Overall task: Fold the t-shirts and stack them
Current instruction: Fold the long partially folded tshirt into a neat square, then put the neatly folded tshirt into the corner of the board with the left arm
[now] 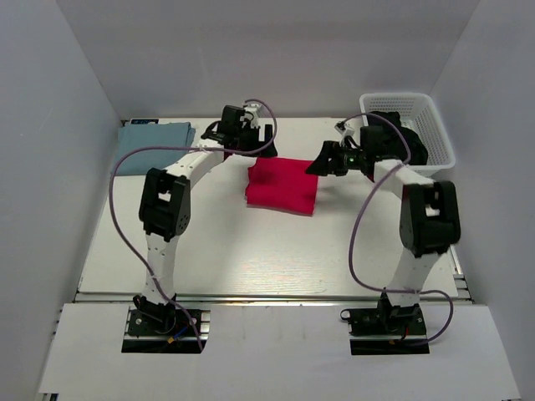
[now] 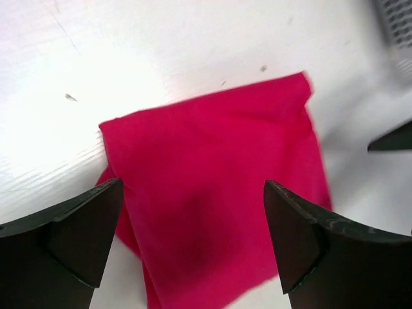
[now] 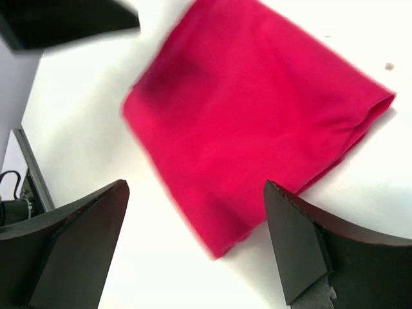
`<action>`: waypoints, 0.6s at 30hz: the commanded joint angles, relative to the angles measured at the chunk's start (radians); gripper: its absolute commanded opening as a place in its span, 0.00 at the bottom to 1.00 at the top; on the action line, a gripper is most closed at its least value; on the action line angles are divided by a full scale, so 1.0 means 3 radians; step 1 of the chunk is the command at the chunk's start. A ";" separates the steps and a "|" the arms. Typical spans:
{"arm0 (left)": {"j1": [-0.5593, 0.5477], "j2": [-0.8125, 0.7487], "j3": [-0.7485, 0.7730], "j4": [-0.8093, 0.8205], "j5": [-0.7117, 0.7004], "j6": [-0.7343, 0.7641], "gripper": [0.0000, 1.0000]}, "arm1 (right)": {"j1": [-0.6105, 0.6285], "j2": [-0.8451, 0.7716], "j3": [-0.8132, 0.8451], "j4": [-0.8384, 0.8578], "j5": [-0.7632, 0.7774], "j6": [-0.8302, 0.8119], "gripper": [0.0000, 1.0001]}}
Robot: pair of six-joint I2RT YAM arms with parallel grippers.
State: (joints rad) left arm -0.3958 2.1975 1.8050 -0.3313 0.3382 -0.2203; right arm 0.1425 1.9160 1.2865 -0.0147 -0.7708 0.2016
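The crimson red t-shirt (image 1: 282, 185) lies folded into a rough square on the white table, at mid-depth near the centre. It also shows in the left wrist view (image 2: 212, 187) and the right wrist view (image 3: 257, 122). The pale blue-grey t-shirt (image 1: 155, 136) lies folded flat at the far left. My left gripper (image 1: 253, 144) hovers open and empty over the red shirt's far left edge (image 2: 193, 187). My right gripper (image 1: 322, 160) hovers open and empty over the shirt's right corner (image 3: 194, 187).
A white lattice basket (image 1: 435, 125) stands at the far right, partly behind my right arm; something dark shows inside it. Its corner shows in the left wrist view (image 2: 396, 19). White walls close in the table on the left, back and right.
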 commanded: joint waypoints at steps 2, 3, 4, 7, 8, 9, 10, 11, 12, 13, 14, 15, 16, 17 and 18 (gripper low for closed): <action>-0.0041 -0.0550 -0.0131 -0.0209 -0.0298 0.0049 1.00 | 0.0016 -0.0745 -0.0701 0.0258 0.0140 -0.0023 0.90; -0.0041 -0.0595 -0.0161 -0.0265 -0.0339 0.0019 1.00 | 0.0011 -0.0817 -0.0785 0.0375 0.0196 0.0028 0.90; -0.0041 -0.0596 -0.0192 -0.0398 -0.0466 -0.0032 1.00 | 0.0006 -0.1046 -0.1054 0.0422 0.0262 0.0120 0.90; -0.0041 -0.0596 -0.0320 -0.0618 -0.0661 -0.0114 1.00 | 0.0001 -0.1430 -0.1382 0.0555 0.0488 0.0253 0.90; -0.0041 -0.0566 -0.0320 -0.0654 -0.0662 -0.0114 1.00 | 0.0001 -0.1493 -0.1425 0.0591 0.0524 0.0269 0.90; -0.0041 -0.0494 -0.0320 -0.0655 -0.0662 -0.0114 1.00 | 0.0001 -0.1554 -0.1465 0.0601 0.0625 0.0279 0.90; -0.0041 -0.0448 -0.0320 -0.0710 -0.0662 -0.0145 1.00 | 0.0001 -0.1727 -0.1547 0.0581 0.0646 0.0299 0.90; -0.0076 -0.0346 -0.0320 -0.0761 -0.0662 -0.0145 1.00 | 0.0001 -0.1774 -0.1553 0.0571 0.0677 0.0299 0.90; -0.0077 -0.0295 -0.0290 -0.0762 -0.0662 -0.0145 1.00 | 0.0001 -0.1855 -0.1573 0.0490 0.0768 0.0294 0.90; -0.0077 -0.0244 -0.0254 -0.0797 -0.0662 -0.0176 1.00 | 0.0001 -0.1922 -0.1583 0.0468 0.0795 0.0299 0.90; -0.0077 -0.0187 -0.0254 -0.0838 -0.0662 -0.0176 1.00 | 0.0006 -0.1948 -0.1614 0.0443 0.0846 0.0305 0.90; -0.0077 -0.0136 -0.0213 -0.0839 -0.0662 -0.0176 1.00 | -0.0009 -0.2024 -0.1624 0.0382 0.0871 0.0305 0.90; -0.0077 -0.0055 -0.0213 -0.0869 -0.0662 -0.0211 0.98 | 0.0000 -0.2065 -0.1645 0.0366 0.0887 0.0305 0.90; -0.0077 -0.0018 -0.0178 -0.0869 -0.0697 -0.0212 0.96 | -0.0010 -0.2132 -0.1665 0.0351 0.0902 0.0300 0.90; -0.0107 0.0017 -0.0177 -0.0869 -0.0698 -0.0212 0.94 | -0.0010 -0.2137 -0.1696 0.0325 0.0907 0.0294 0.90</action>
State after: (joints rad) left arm -0.4141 2.2063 1.7267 -0.5549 0.1524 -0.2707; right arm 0.1448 1.3121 0.8001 0.0818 -0.5426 0.2848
